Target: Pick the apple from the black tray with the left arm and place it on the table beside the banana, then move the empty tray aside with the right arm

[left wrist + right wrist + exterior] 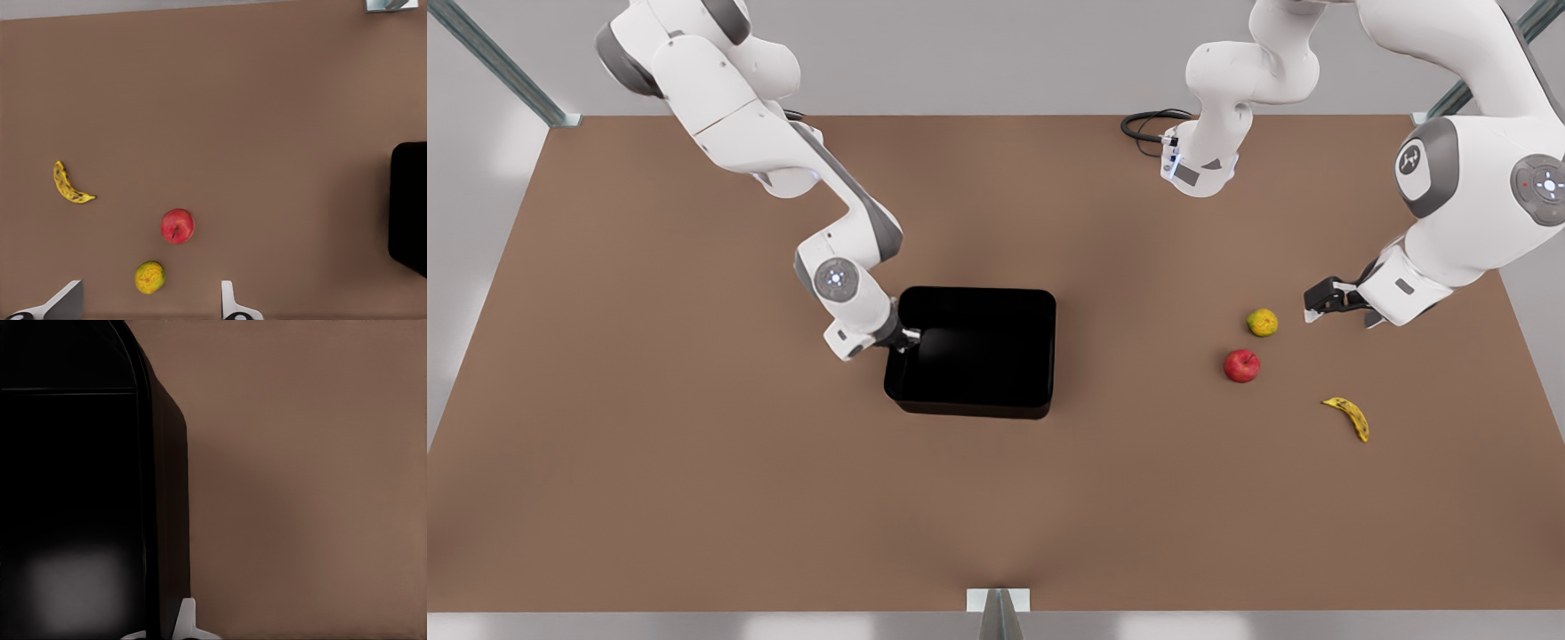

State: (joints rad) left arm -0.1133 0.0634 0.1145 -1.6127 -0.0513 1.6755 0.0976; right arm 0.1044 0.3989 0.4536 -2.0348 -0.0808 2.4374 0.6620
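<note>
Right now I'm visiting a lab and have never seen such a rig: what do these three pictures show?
They are simulated renders of two white robot arms over a brown table. One camera overlooks the scene; each of the others rides on an arm's wrist. The right gripper straddles the wall of the empty black tray; its wrist view looks along that wall. The left gripper hangs open and empty beside a yellow-green fruit. Its camera looks down on that fruit, the red apple and the banana, all lying apart on the table.

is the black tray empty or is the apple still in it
Empty. The black tray holds nothing; the apple lies on the table, between the yellow-green fruit and the banana.
</note>
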